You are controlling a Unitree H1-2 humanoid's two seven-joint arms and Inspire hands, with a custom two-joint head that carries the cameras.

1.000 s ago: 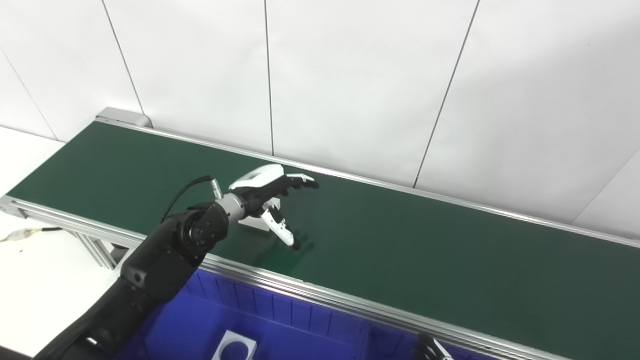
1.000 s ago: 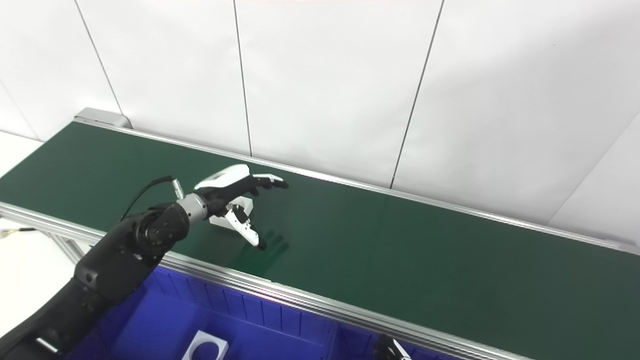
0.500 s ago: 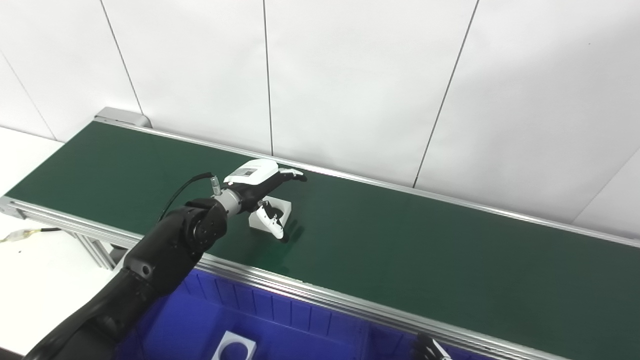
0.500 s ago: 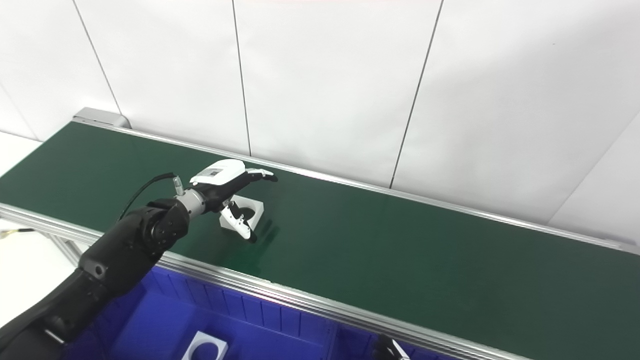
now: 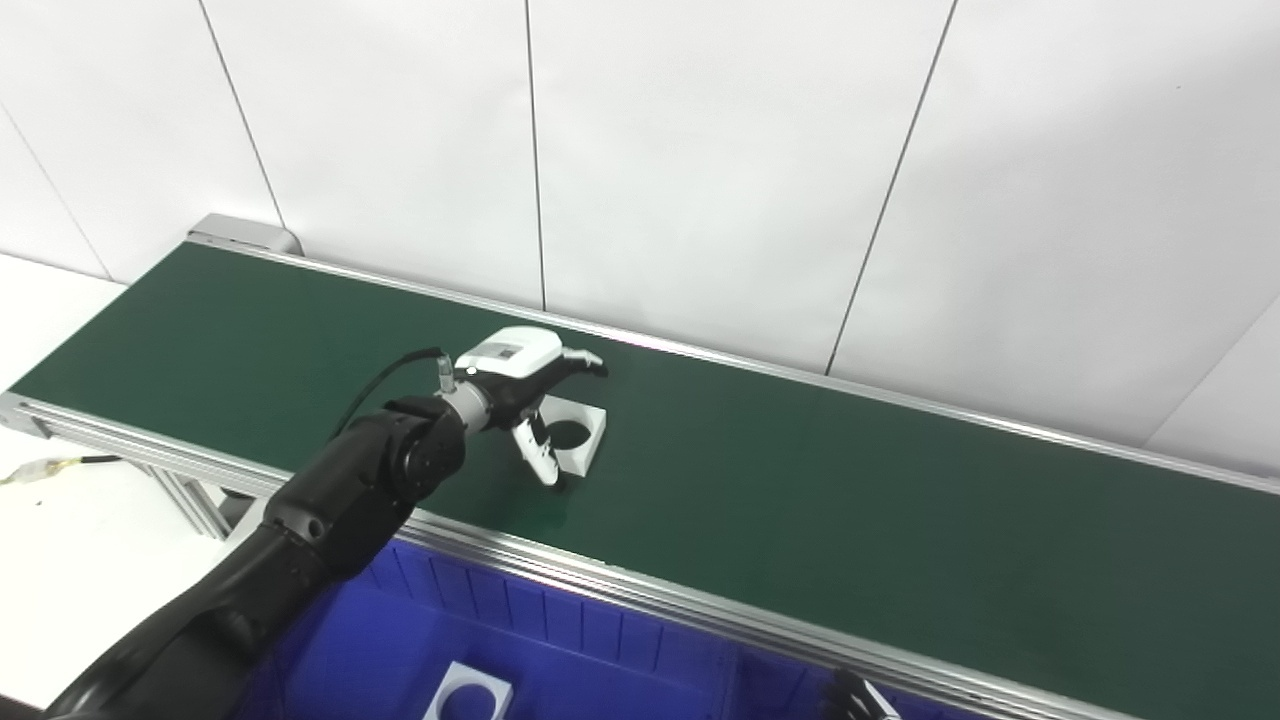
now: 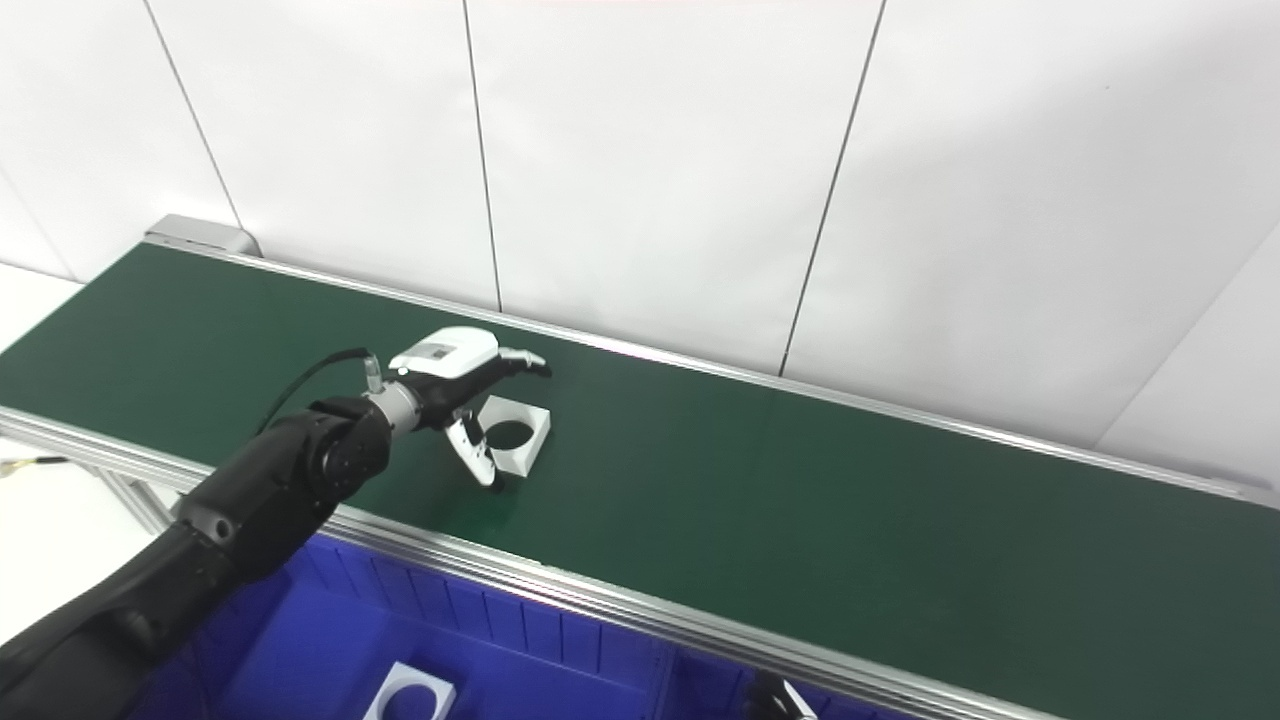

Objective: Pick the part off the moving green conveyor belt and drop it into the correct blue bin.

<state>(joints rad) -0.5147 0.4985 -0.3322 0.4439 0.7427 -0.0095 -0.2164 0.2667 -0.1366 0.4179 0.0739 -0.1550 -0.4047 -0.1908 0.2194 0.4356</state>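
left eye view: part [image 5: 575,436] flat, hole upward, beside left hand [image 5: 520,385]

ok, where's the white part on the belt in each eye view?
Left eye view: white part left of centre on the green belt, beside the left hand.
Right eye view: same part, further left in frame.
Shared landmark: grey belt end cap at upper left.

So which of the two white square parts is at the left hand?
The white part on the green belt, at the left hand; the other part lies in the blue bin.
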